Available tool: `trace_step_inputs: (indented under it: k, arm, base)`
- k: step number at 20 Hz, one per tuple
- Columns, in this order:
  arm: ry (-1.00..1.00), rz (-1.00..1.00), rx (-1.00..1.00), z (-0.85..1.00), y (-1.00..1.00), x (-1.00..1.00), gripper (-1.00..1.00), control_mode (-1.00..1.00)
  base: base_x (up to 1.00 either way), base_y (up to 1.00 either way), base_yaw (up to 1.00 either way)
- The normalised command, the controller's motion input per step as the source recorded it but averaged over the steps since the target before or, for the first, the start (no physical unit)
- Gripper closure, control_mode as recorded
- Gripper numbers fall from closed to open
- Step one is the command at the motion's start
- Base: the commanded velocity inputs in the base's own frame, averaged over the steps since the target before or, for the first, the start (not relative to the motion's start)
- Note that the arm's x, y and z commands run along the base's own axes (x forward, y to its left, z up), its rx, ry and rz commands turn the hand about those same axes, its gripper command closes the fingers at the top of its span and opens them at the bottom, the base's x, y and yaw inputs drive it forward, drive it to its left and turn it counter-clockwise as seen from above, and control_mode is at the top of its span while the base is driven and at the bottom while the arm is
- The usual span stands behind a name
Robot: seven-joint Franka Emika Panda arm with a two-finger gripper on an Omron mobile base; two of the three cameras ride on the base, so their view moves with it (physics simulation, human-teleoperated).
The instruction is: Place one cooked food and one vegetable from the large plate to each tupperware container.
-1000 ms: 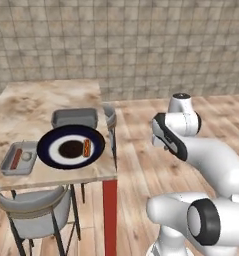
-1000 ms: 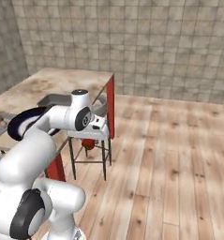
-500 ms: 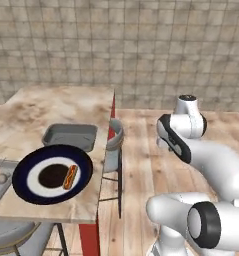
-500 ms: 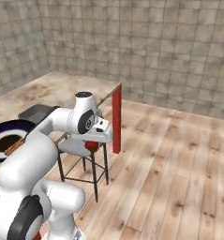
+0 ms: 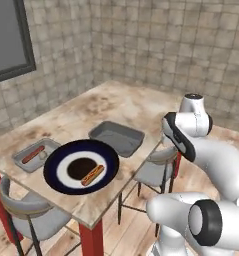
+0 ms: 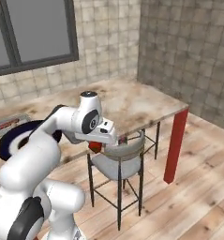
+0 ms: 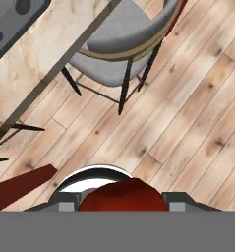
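Overhead, the arm was folded back on itself beside the table edge, its wrist turned down toward the wooden floor. The gripper (image 7: pixel 120 203) pointed at the floor next to a grey chair (image 7: pixel 120 47), and its jaws pinched a round red item (image 7: pixel 121 196) — likely a vegetable, though its kind could not be told.

On the marble table (image 5: pixel 111 105) the large plate (image 5: pixel 81 166) sat near the front edge, navy-rimmed with a white ring and dark centre. A sausage-like piece (image 5: pixel 92 175) lay at the front-right edge of that centre. The far tupperware container (image 5: pixel 116 137) lay just behind the plate. The near tupperware container (image 5: pixel 36 154) — left of the plate — held a reddish sausage (image 5: pixel 32 154) and a small pale piece (image 5: pixel 42 155) beside it.
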Motion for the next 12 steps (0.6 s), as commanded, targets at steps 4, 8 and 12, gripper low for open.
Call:
trace_step_inputs:
  k: [4,8,12]
  arm:
    - [0.0,0.0,0.0,0.0,0.0,0.0,1.0,1.0]
    - [0.0,0.0,0.0,0.0,0.0,0.0,1.0,1.0]
    - [0.0,0.0,0.0,0.0,0.0,0.0,1.0,1.0]
  base:
    - [0.07,-0.87,0.75]
    - [0.0,-0.92,0.72]
    - [0.0,-0.92,0.67]
